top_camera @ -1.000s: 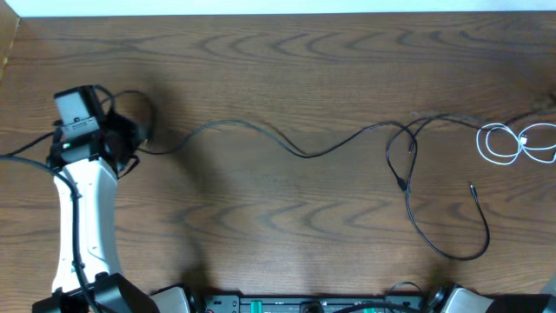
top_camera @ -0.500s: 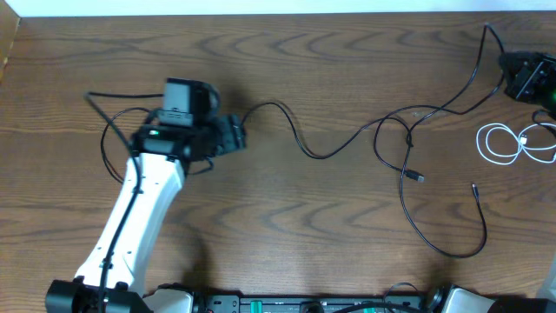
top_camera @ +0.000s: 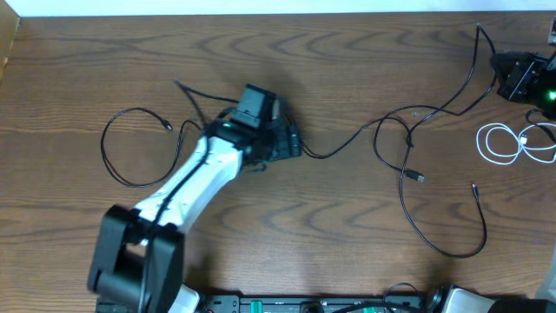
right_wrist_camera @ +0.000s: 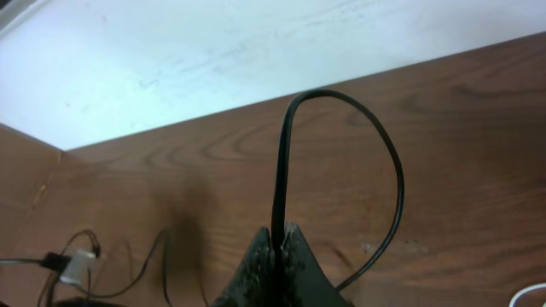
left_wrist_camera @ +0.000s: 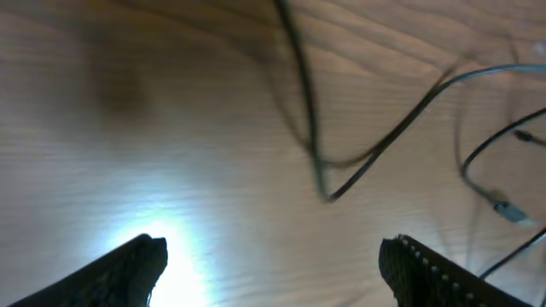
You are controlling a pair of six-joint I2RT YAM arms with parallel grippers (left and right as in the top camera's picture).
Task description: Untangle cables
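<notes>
Black cables run across the wooden table and cross in a tangle right of centre. One end lies in a loop at the left. My left gripper hovers over the middle stretch, open and holding nothing; in its wrist view its fingers stand wide apart with a black cable on the wood ahead. At the far right my right gripper is shut on a black cable that arches up out of the jaws. That right gripper shows at the table's right edge. A white cable lies coiled below it.
A loose black cable with a plug sweeps down in a wide bend towards the front right. The white wall strip borders the table's far edge. My left arm slants across the left half.
My left gripper has opened and let go of the black cable end, which now lies looped at the left. The left arm swung right to the middle. My right gripper came in at the far right.
</notes>
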